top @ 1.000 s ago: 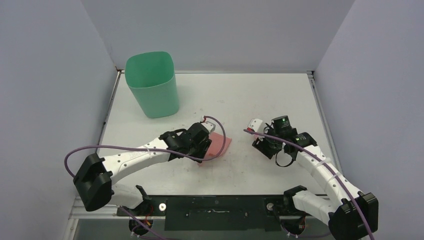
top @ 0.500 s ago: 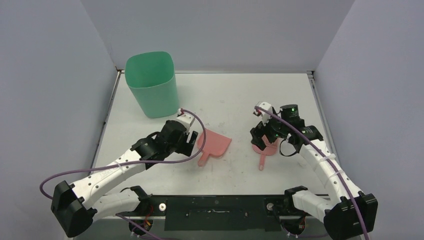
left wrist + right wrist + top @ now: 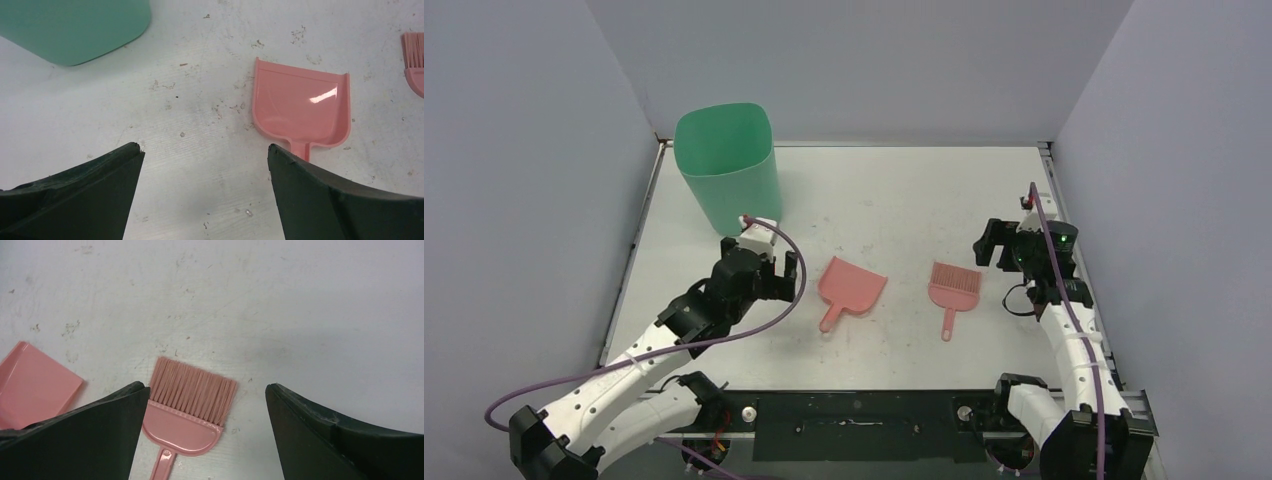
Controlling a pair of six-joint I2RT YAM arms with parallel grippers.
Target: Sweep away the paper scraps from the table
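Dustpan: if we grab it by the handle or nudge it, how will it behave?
The dustpan looks like thin glossy moulded plastic, so probably light and stiff. Lying flat on the smooth table, it would likely skid rather than tip when nudged. Its handle is short and narrow; gripped there, the pan may swivel.

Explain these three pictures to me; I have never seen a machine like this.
Two robot arms are bolted to a white table. The wide picture looks down from above and behind them; the other two come from cameras on each wrist. The left claw and right claw are open and hold nothing. On the table lie a pink plastic dustpan and a pink plastic brush; a green plastic bin stands at the back left. No paper scraps show.
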